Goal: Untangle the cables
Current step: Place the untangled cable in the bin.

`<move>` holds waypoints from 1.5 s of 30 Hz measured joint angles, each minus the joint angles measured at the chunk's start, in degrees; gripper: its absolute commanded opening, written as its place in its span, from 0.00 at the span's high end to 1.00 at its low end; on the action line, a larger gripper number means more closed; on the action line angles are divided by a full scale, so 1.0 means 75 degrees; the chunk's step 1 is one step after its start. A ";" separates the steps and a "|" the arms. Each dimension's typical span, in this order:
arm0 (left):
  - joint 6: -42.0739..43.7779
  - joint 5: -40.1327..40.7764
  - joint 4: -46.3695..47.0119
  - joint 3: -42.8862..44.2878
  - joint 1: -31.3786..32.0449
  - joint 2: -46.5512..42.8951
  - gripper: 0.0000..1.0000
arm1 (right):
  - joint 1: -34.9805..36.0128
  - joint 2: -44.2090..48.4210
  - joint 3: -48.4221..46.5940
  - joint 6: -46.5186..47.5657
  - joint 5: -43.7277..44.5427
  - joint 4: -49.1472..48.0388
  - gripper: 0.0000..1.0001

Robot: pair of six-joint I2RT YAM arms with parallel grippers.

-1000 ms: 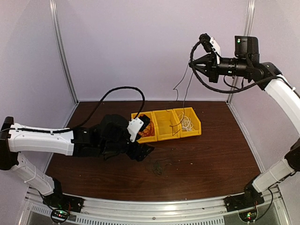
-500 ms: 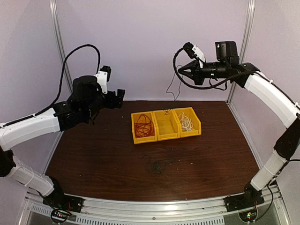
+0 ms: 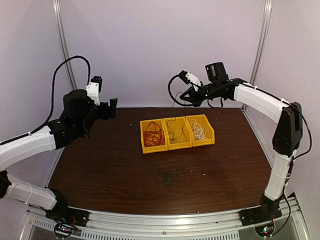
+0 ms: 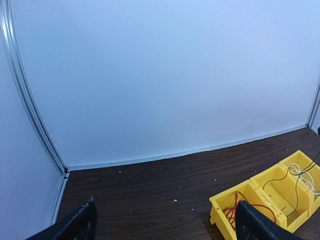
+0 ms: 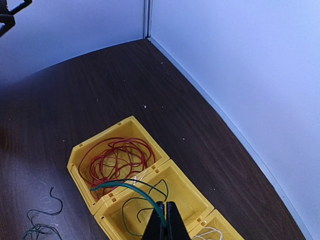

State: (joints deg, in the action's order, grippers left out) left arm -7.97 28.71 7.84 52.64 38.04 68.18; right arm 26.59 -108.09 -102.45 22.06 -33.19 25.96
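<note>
Noted right gripper [image 5: 165, 210] above the bins [image 3: 177, 145], jaws pinched shut on a dark cable [image 5: 131, 185]. Traced that cable from the pinch down into the middle bin, loose loops resting on the bin floor. Noted left gripper [image 4: 166, 215] raised well to the left of the bins, jaws spread wide, holding nothing.

Logged red cable [image 3: 152, 134] coiled in the left bin and white cable [image 3: 200, 131] bunched in the right bin. Found a dark clump [image 3: 167, 176] on the table [image 3: 100, 170], on the near side of the bins, apart from them and touched by neither gripper.

Judged progress as well past half: red and white sorted, dark one hanging into the middle bin but not yet let go. Judged remaining work as release over the middle bin, then the clump. Could not resolve strand count inside the clump, nor any knot.

Counted:
- bins: three, joined in a row
- cables in bins: three, one per bin, one per colour
- clumps outside the bins: one
- grippers: two, one closed on cable, one empty
</note>
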 measured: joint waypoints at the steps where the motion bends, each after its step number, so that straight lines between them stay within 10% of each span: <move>1: 0.0044 0.0000 0.0047 0.0009 0.0000 -0.0090 0.03 | 0.0000 -0.0096 -0.0035 0.0000 0.0032 -0.0006 1.00; 37: 0.0318 -0.0262 0.0152 0.0009 0.0000 -0.0391 0.04 | 0.0417 -0.3063 -0.0737 -0.0408 0.1451 0.0813 1.00; 45: 0.0318 -0.0344 0.0154 0.0012 0.0000 -0.0391 0.04 | 0.0469 -0.3092 -0.0825 -0.0472 0.1667 0.1000 0.76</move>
State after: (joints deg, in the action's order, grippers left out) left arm -5.58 26.13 8.99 52.73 38.04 65.25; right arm 30.11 -131.28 -108.64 18.52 -20.69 33.45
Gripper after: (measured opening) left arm 0.960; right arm 0.146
